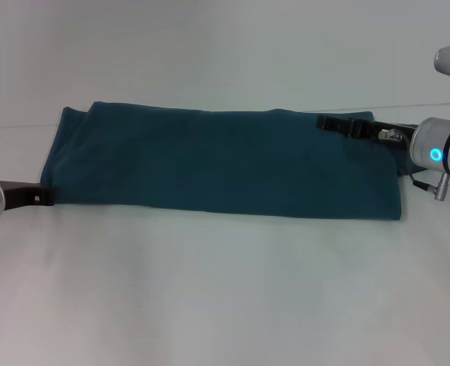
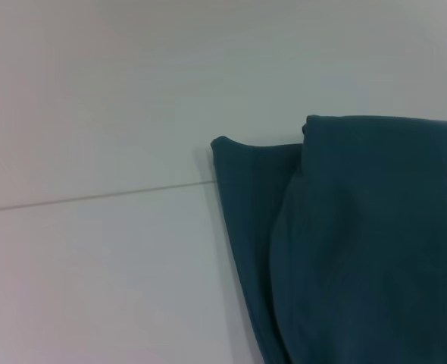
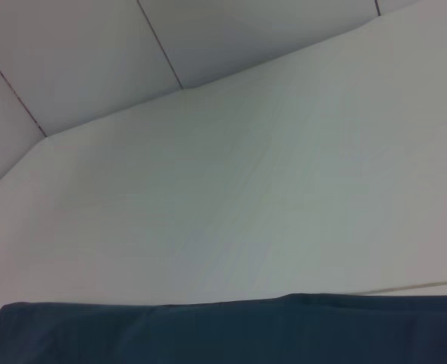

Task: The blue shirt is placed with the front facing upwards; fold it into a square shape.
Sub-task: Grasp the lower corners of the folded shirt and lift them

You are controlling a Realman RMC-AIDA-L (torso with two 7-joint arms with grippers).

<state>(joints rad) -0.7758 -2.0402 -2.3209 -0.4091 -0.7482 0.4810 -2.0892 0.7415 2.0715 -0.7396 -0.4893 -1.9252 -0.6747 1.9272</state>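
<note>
Nearest me the white bench is bare, then the blue shirt lies across it as a long narrow band, its long axis running side to side between the two arms. The left gripper sits low at the shirt's left end, touching the near corner; whether it is pinching cloth I cannot tell. Farther back, the right gripper reaches over the far right corner, and its grip I cannot tell either. Each arm has one short end, so the next fold likely brings one end toward the other. No print or label is showing
</note>
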